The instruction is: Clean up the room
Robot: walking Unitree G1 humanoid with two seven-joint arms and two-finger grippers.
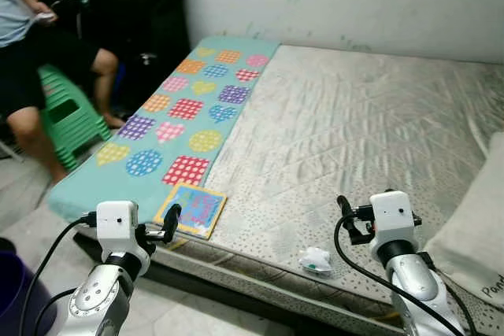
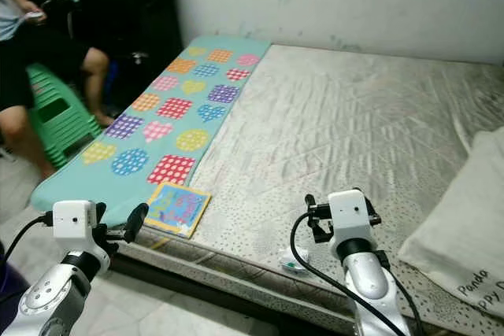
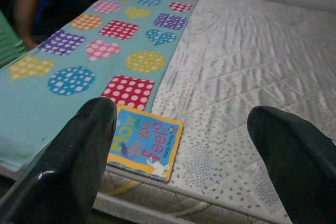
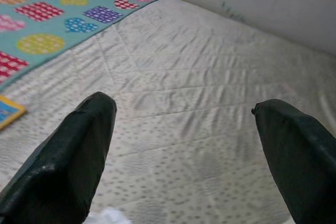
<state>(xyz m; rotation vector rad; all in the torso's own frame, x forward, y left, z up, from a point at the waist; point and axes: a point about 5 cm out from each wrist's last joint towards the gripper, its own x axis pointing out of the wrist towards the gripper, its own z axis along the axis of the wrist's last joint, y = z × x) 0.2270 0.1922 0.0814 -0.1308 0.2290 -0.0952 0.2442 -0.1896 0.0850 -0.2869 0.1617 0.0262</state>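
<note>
Both my pincers are spread wide and hold nothing. My left pincer (image 3: 178,145) hangs over the near edge of the bed (image 1: 354,131), its two black fingers (image 3: 79,150) well apart, and between them lies the children's book (image 3: 146,142), which they do not touch. My right pincer (image 4: 184,150) is just as wide open, above the bare mattress, also touching nothing.

The book (image 1: 191,208) rests flat at the near edge of the bed, partly on the teal mat (image 1: 169,123) with its coloured dotted shapes and partly on the grey quilted mattress. A crumpled white scrap (image 1: 316,260) with some green on it lies on the bed's near edge too, just beside my right wrist.

My left wrist view gives the book's blue cover with its big coloured letters and a yellow border, detail too small for the head views. My right wrist view catches only a corner of the book at its edge and a bit of the white scrap below the fingers. The head views add a white pillow (image 1: 472,234) at the right end of the bed, and a person (image 1: 31,60) sitting on a green plastic stool (image 1: 67,116) beyond the mat's far side.

Both my arms are raised in front of me, forearms angled up towards the bed, left before the mat, right before the mattress.
</note>
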